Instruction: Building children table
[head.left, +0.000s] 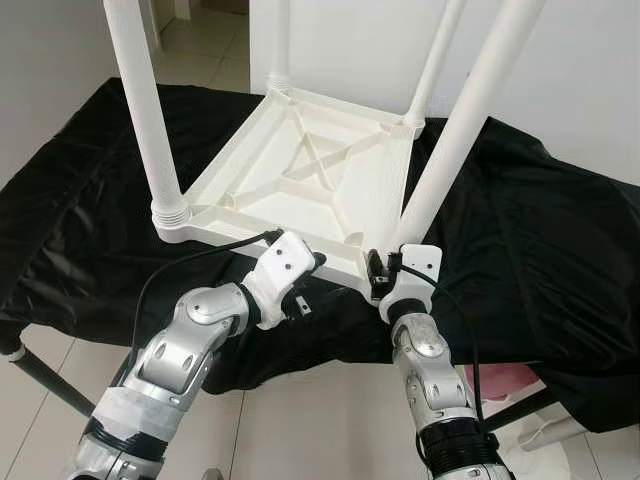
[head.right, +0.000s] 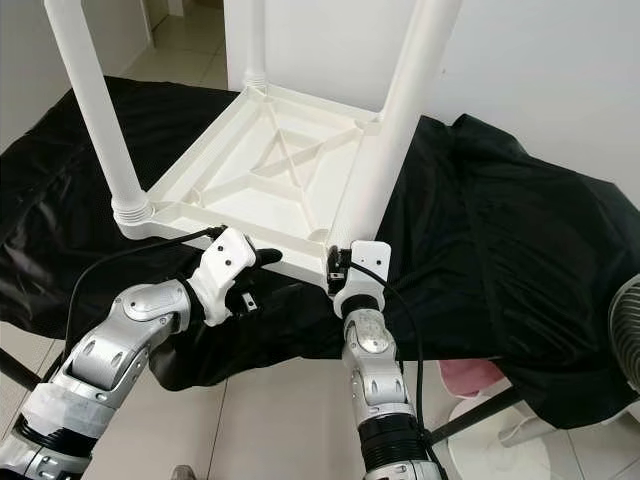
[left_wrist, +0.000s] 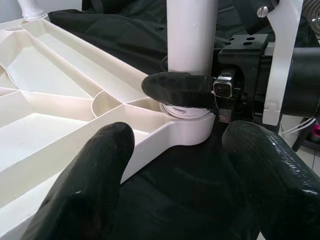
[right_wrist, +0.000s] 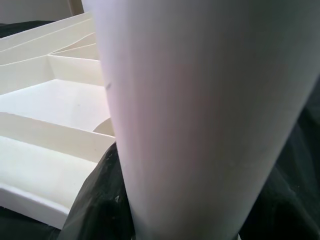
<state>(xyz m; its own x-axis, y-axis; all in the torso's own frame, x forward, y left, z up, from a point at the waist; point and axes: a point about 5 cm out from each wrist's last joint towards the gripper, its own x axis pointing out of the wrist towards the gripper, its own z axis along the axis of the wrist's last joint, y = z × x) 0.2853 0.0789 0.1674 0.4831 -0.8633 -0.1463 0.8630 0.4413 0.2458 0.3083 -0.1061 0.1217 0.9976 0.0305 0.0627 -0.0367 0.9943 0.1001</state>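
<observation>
A white plastic children's table (head.left: 300, 170) lies upside down on a black cloth, its four legs pointing up. My right gripper (head.left: 385, 268) is at the foot of the near right leg (head.left: 460, 130), shut on it just above the socket. In the left wrist view one of its black fingers (left_wrist: 175, 87) presses across the leg (left_wrist: 192, 30). My left gripper (head.left: 310, 275) hovers at the table's front edge, left of that corner. It is open, and its fingers (left_wrist: 95, 170) hold nothing. The right wrist view looks up the leg (right_wrist: 200, 125) from very close.
The black cloth (head.left: 520, 230) drapes over a low stand and hangs off its front. The near left leg (head.left: 145, 110) rises beside my left arm. A pink object (head.left: 500, 385) lies on the tiled floor at right, with a fan (head.right: 625, 340) beyond it. A white wall is behind.
</observation>
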